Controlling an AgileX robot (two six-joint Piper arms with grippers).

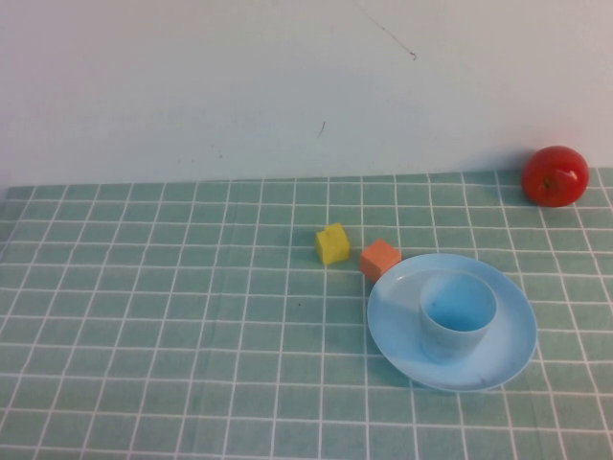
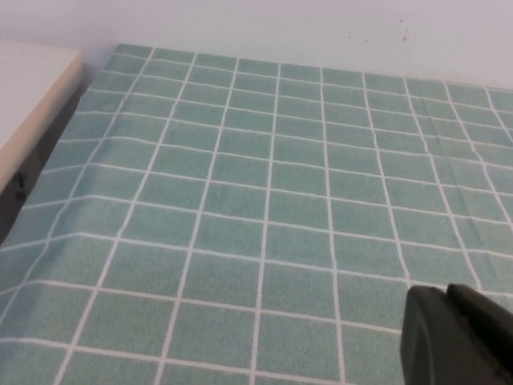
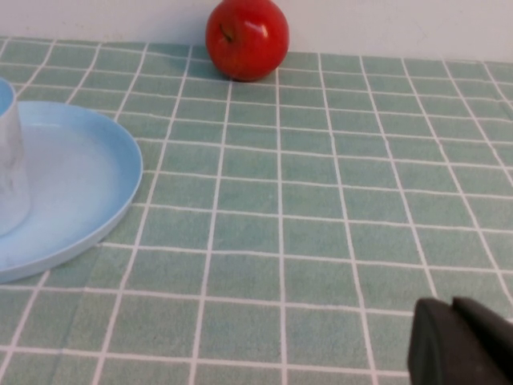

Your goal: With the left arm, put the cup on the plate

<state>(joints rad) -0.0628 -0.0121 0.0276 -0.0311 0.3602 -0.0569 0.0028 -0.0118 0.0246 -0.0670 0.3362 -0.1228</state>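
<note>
**Operator:** If you sweep the table from your left to your right, what do you find, and is the job done?

**Observer:** As you look from the left, you first meet bare green checked cloth (image 1: 153,316), with neither arm in the high view. Your left gripper (image 2: 457,337) shows only in its own wrist view as a dark tip over empty cloth, well apart from everything; its fingers are pressed together and pinch nothing. Further along you reach a yellow block (image 1: 332,243), then an orange block (image 1: 379,259) just beside the plate's far-left rim. Next comes the plate (image 1: 397,331), and the cup (image 1: 457,313) stands upright on it, mouth up, near the middle. Past that, a red apple (image 1: 555,175) sits by the wall at the far right.

**Operator:** And your right gripper?

**Observer:** You see the right gripper (image 3: 465,345) only as a dark tip in its wrist view, well above the cloth on the apple's side of the plate. It is closed. It touches nothing.

**Operator:** So what remains?

**Observer:** In my judgement, nothing of substance. You have the cup resting on the plate, released, with the left arm clear of it. At most you would park the arm.
</note>
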